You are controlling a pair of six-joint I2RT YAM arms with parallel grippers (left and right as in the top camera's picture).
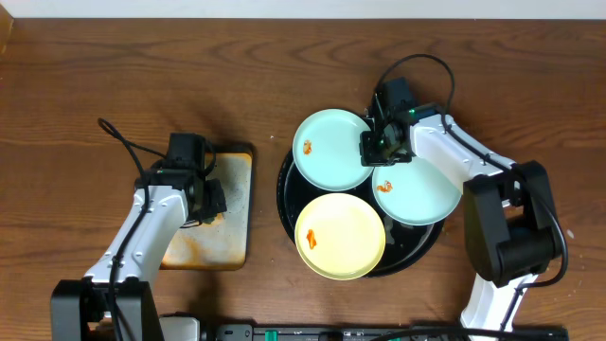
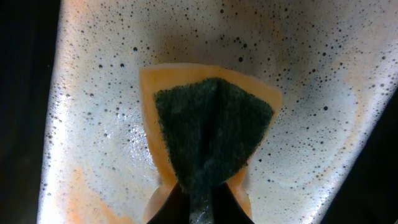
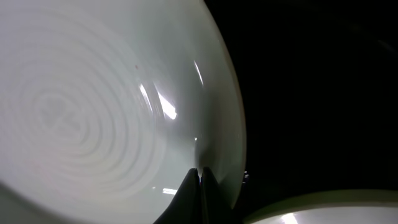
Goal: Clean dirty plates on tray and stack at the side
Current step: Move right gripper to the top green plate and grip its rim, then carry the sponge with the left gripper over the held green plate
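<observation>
At the centre right of the wooden surface [image 1: 95,76], the round black tray [image 1: 287,204] carries a pale blue-green plate [image 1: 331,152] at its upper left, a second blue-green plate [image 1: 421,194] at its right and a pale yellow plate [image 1: 343,237] at the bottom. Each has a small orange smear [image 1: 308,147]. My right end effector [image 3: 200,177] is shut and empty over the pale blue-green plate, its fingertips just inside the right rim. Toward the left of the overhead frame, my left end effector [image 2: 198,194] is clamped on a sponge [image 2: 211,130]. Its green scouring side faces up and is squeezed into a fold over the rust-stained metal tray [image 2: 93,124]. I cannot tell whether the sponge touches that tray.
</observation>
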